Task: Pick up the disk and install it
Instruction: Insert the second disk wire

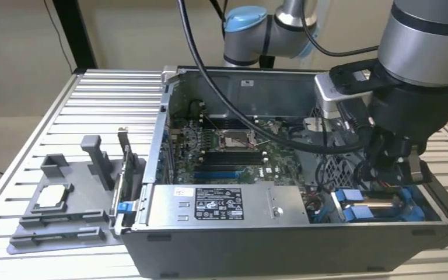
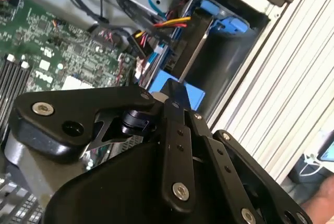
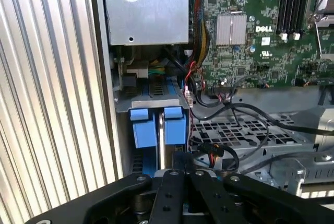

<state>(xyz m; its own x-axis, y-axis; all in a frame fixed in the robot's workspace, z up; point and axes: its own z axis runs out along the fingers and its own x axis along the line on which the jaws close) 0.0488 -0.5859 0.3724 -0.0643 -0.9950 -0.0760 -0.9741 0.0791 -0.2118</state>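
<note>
The disk (image 1: 375,207) stands on edge in the drive bay at the case's front corner, on the exterior view's right. Its silver edge (image 3: 163,135) runs between two blue carrier tabs (image 3: 143,130). In the second wrist view the disk (image 2: 195,51) drops into the dark bay below red and yellow wires. My gripper (image 1: 403,175) hangs straight above the bay. Its fingers come together at the tips (image 3: 181,157), against the near end of the blue carrier (image 2: 180,91). Whether they pinch the carrier is hidden.
The open computer case holds a grey power-supply box (image 1: 220,204), a green motherboard (image 1: 232,146) and loose cables (image 3: 209,93) beside the bay. A grey fixture (image 1: 60,204) with a small silver chip (image 1: 53,195) sits on the slatted table (image 1: 107,99), on the exterior view's left.
</note>
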